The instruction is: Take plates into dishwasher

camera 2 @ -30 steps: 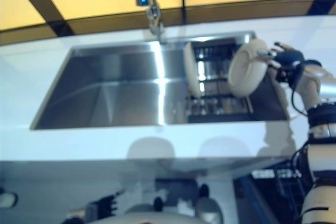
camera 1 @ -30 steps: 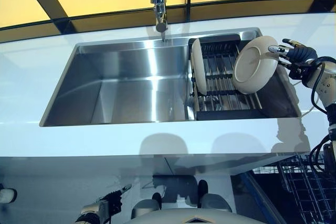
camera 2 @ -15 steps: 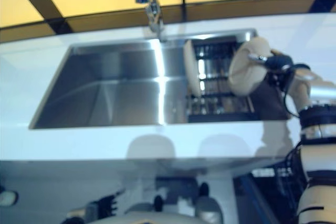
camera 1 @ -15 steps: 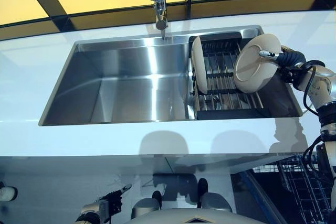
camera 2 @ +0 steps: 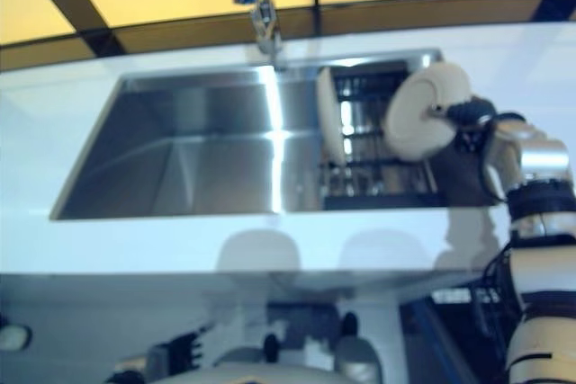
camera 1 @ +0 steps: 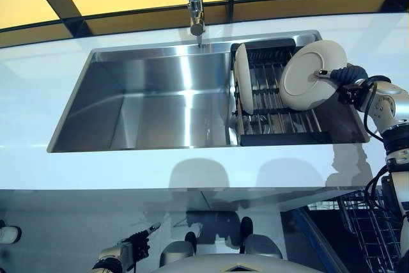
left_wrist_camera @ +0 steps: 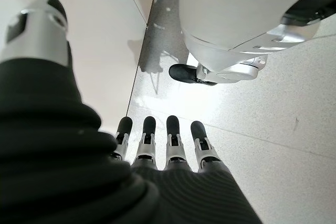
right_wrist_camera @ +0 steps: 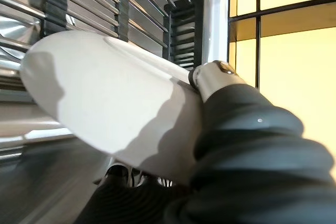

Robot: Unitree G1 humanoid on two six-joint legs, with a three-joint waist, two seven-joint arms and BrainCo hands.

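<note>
Left eye view: two plates, one upright point(camera 1: 242, 86) in the rack point(camera 1: 276, 133), one point(camera 1: 308, 75) with right hand point(camera 1: 346, 76) closing on it. Left hand point(left_wrist_camera: 157, 153) hangs low, fingers straight.

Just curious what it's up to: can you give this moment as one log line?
right hand: closing on plate in rack | second plate: upright in rack | left hand: idle, low, fingers straight

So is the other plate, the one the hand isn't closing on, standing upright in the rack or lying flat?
Upright: the plate stands on its edge at the left end of the rack in the sink.
</note>
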